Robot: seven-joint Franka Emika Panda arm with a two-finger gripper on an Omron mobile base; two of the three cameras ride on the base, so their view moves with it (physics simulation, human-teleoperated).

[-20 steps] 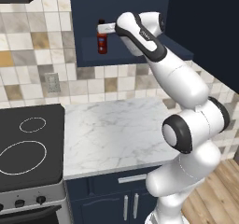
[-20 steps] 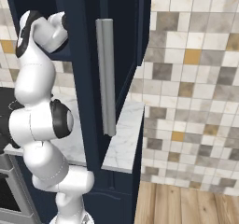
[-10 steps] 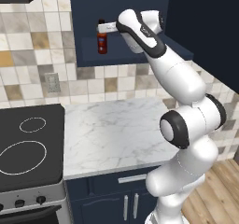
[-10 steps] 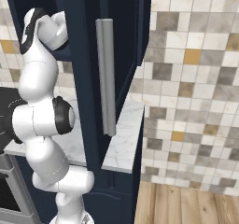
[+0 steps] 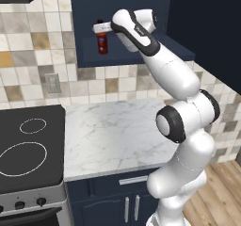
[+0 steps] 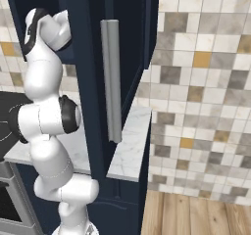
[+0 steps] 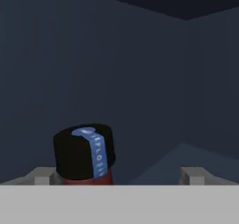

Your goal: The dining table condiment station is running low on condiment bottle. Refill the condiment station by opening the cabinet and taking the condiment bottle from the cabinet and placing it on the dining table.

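Inside the open cabinet (image 5: 141, 51), the gripper (image 7: 119, 175) is reaching with its fingers spread wide apart around the condiment bottle (image 5: 101, 42), whose black cap is carrying a blue strip of lettering too blurred to read.

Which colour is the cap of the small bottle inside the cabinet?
Black, on the small red condiment bottle; clearest in the hand view.

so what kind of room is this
Most likely a home kitchen: a black glass cooktop with ring markings sits beside a white grey-veined marble counter, with a beige and grey tiled backsplash behind and an open navy-blue wall cabinet above.
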